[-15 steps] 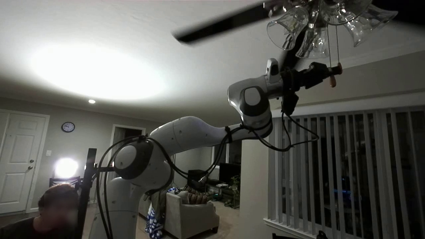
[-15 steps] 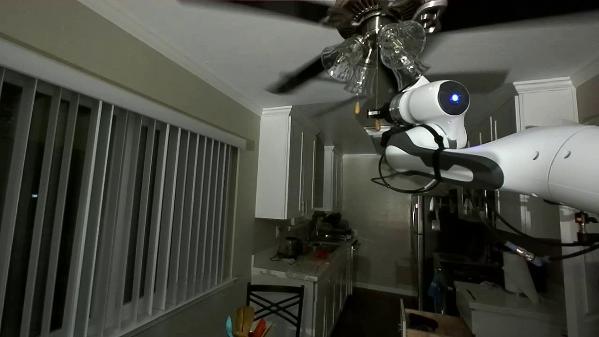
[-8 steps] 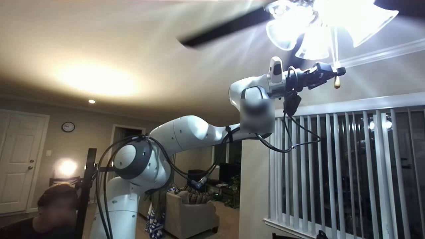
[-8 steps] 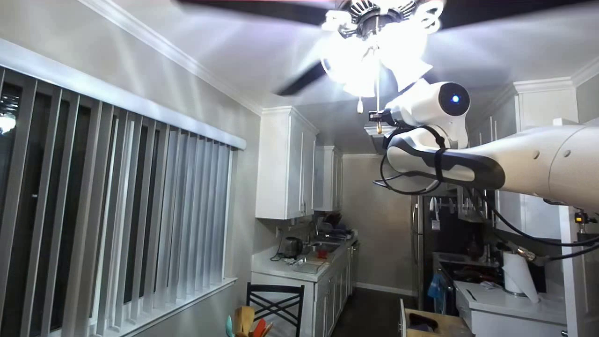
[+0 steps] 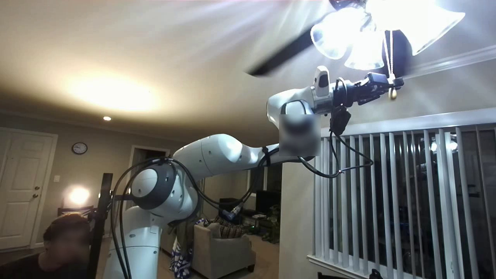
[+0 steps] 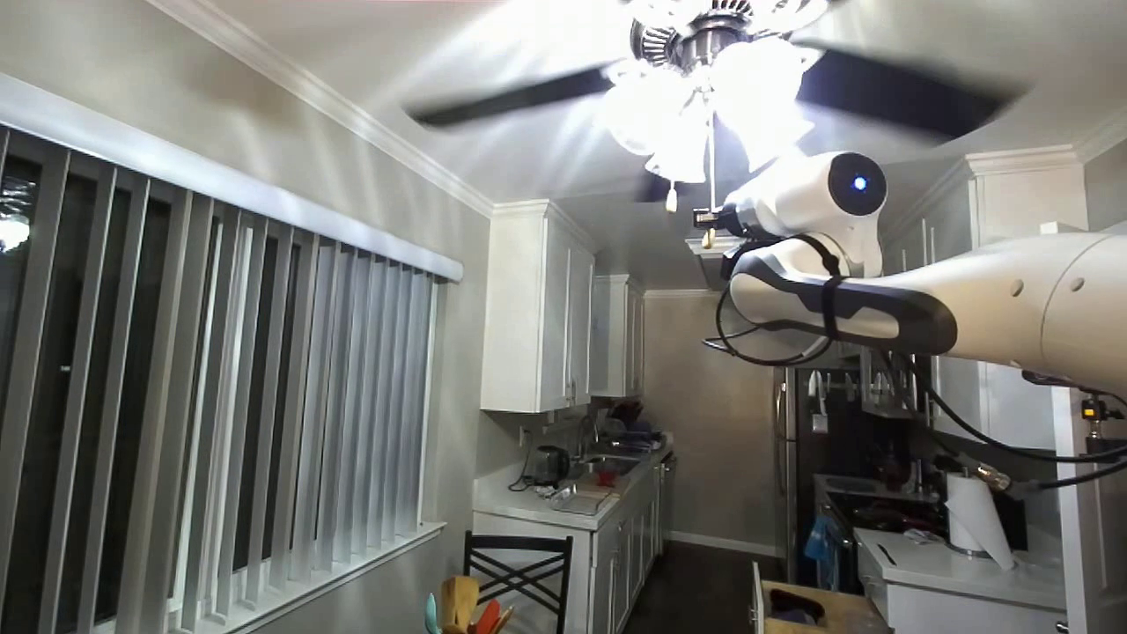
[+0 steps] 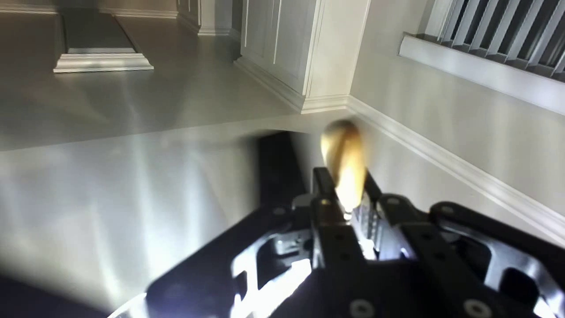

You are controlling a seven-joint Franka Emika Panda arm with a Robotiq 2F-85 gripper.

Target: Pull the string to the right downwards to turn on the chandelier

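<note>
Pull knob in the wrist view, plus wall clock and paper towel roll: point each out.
Pull knob (image 7: 345,160): wrist view, middle of its rounded body.
Wall clock (image 5: 79,148): in an exterior view, centre of its face.
Paper towel roll (image 6: 972,518): in an exterior view, middle of its side.

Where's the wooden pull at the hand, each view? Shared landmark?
In an exterior view: wooden pull, upper right.
In an exterior view: wooden pull, upper half, right of centre.
Wrist view: wooden pull, blurred, right of centre.
Shared landmark: vertical blinds, lower right, left, and top right respectively.
</note>
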